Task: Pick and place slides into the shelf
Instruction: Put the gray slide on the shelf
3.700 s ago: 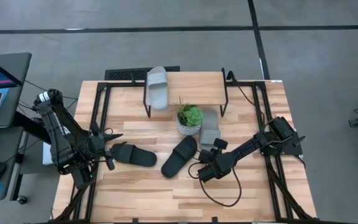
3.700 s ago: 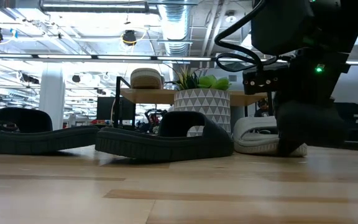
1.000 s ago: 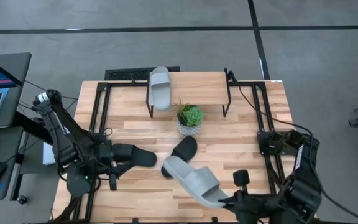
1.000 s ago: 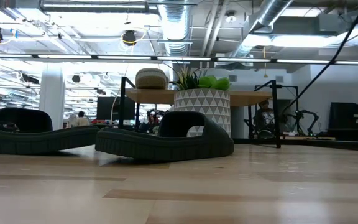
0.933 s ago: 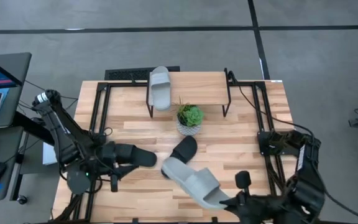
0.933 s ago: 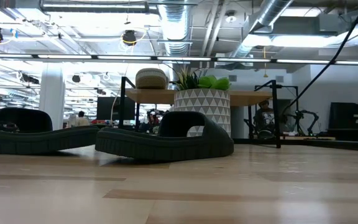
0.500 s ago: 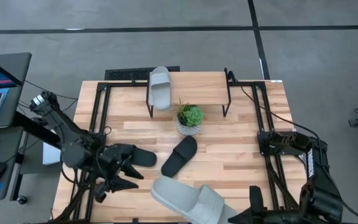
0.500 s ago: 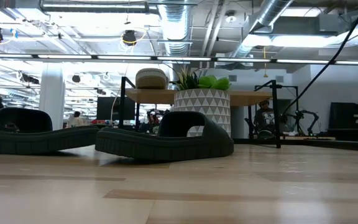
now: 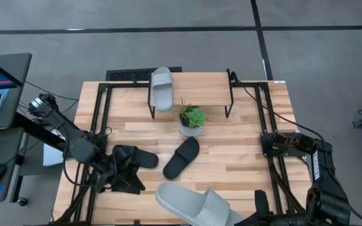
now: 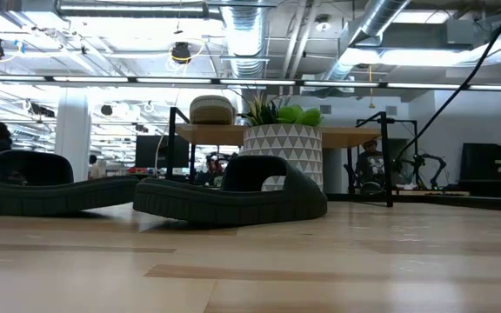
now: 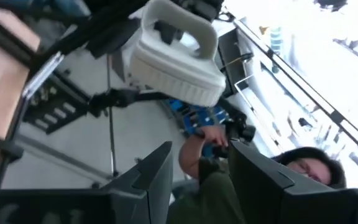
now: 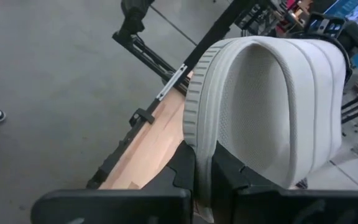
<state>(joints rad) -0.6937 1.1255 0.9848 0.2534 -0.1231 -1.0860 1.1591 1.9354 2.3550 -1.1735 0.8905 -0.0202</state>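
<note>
My right gripper (image 12: 207, 177) is shut on a light grey slide (image 9: 197, 204), held high over the table's near edge. The other grey slide (image 9: 161, 88) lies on its sole on the shelf (image 9: 200, 83), at the plank's left end. Two black slides rest on the tabletop: one (image 9: 182, 157) near the middle, one (image 9: 137, 157) to its left. My left gripper (image 9: 127, 179) hangs open above the table just near of the left black slide, touching nothing. In the left wrist view its fingers (image 11: 157, 177) stand apart, and the held grey slide (image 11: 176, 59) shows beyond them. My right gripper pinches the grey slide's sole (image 12: 199, 146) at the end by the strap (image 12: 278, 106). One finger is on the underside, the other on the footbed under the strap. The slide is lifted clear and reaches from the fingers toward the table's left.
A potted plant (image 9: 192, 119) in a patterned white pot (image 10: 283, 148) stands between the shelf and the middle black slide. Black frame rails (image 9: 99, 119) run along both table sides. Bare plank shows on the shelf to the right of the grey slide. A person shows beyond my left fingers (image 11: 241, 180).
My right gripper has carried the grey slide up and toward the table's near edge, off the spot beside the middle black slide. My left gripper has risen and swung toward the near edge, away from the left black slide. Both black slides have stayed put.
</note>
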